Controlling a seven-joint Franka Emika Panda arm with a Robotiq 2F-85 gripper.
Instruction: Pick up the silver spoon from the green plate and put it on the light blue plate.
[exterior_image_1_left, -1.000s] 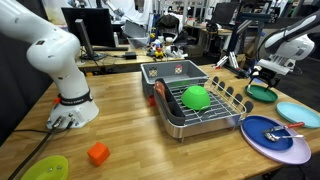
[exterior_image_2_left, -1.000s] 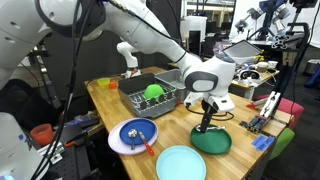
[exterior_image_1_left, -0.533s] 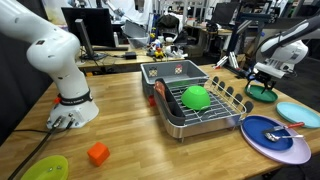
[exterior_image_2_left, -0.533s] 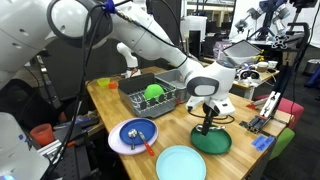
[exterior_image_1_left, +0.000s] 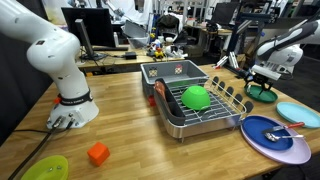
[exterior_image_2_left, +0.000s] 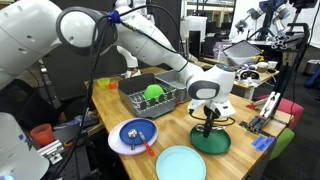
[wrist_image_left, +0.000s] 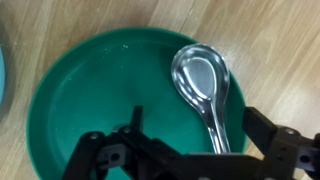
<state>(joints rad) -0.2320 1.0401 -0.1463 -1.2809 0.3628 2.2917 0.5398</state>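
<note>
The silver spoon (wrist_image_left: 203, 85) lies on the green plate (wrist_image_left: 90, 100), bowl away from me and handle running toward my wrist. My gripper (wrist_image_left: 197, 128) is open and hovers low over the plate, one finger on each side of the spoon's handle, not touching it. In both exterior views the gripper (exterior_image_1_left: 263, 79) (exterior_image_2_left: 208, 119) points down just above the green plate (exterior_image_1_left: 263, 94) (exterior_image_2_left: 211, 144). The light blue plate (exterior_image_1_left: 299, 113) (exterior_image_2_left: 181, 163) lies empty next to it; its edge shows in the wrist view (wrist_image_left: 2, 75).
A metal dish rack (exterior_image_1_left: 205, 117) (exterior_image_2_left: 140, 103) holds a bright green bowl (exterior_image_1_left: 195, 97). A dark blue plate on a lavender plate (exterior_image_1_left: 272, 134) (exterior_image_2_left: 137, 133) holds utensils. An orange block (exterior_image_1_left: 97, 153) and a lime plate (exterior_image_1_left: 45, 168) lie near the robot base (exterior_image_1_left: 70, 105).
The gripper has come down slightly toward the green plate. The spoon and plates have not moved.
</note>
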